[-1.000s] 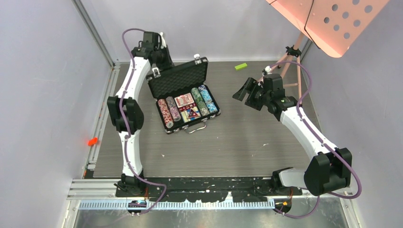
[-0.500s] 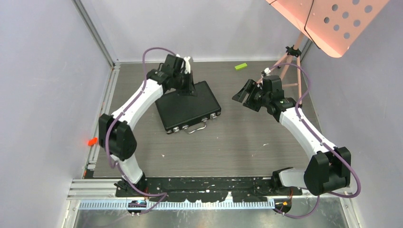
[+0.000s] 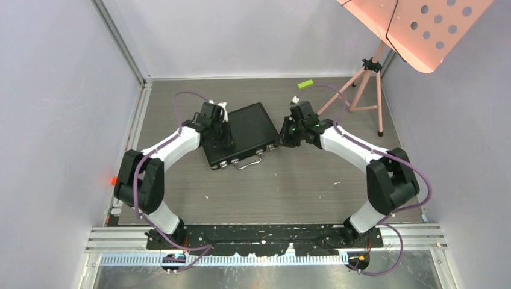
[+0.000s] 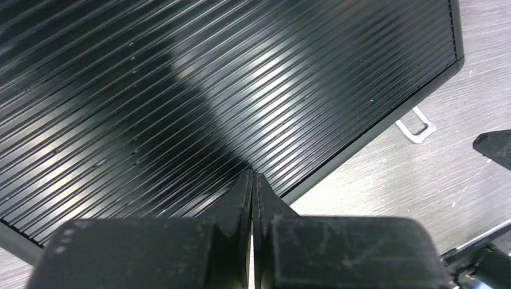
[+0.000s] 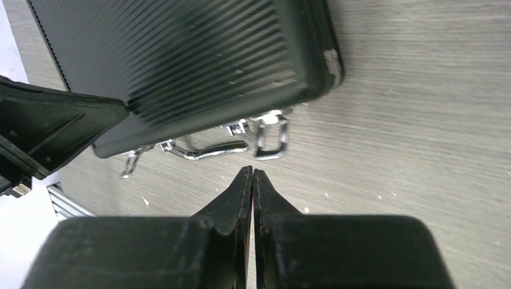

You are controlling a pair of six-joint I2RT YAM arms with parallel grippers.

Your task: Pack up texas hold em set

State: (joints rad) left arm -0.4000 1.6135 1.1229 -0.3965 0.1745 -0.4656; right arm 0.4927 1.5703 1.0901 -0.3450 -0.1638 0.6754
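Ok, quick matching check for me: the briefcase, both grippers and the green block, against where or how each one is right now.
1. briefcase
2. left gripper
3. right gripper
4. green block

A. shut, tips above bare table near a silver latch
B. far edge of the table, on its own
C. closed, lying flat
D. shut, tips above the ribbed lid

Pairs: 1-C, 2-D, 3-A, 4-B

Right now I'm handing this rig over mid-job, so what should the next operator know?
Left gripper: shut, empty, tips on the briefcase lid near its front edge.
Right gripper: shut, empty, over the table just in front of the latches.
Done: lid is down.
Left: the latches look unfastened; snap them shut.
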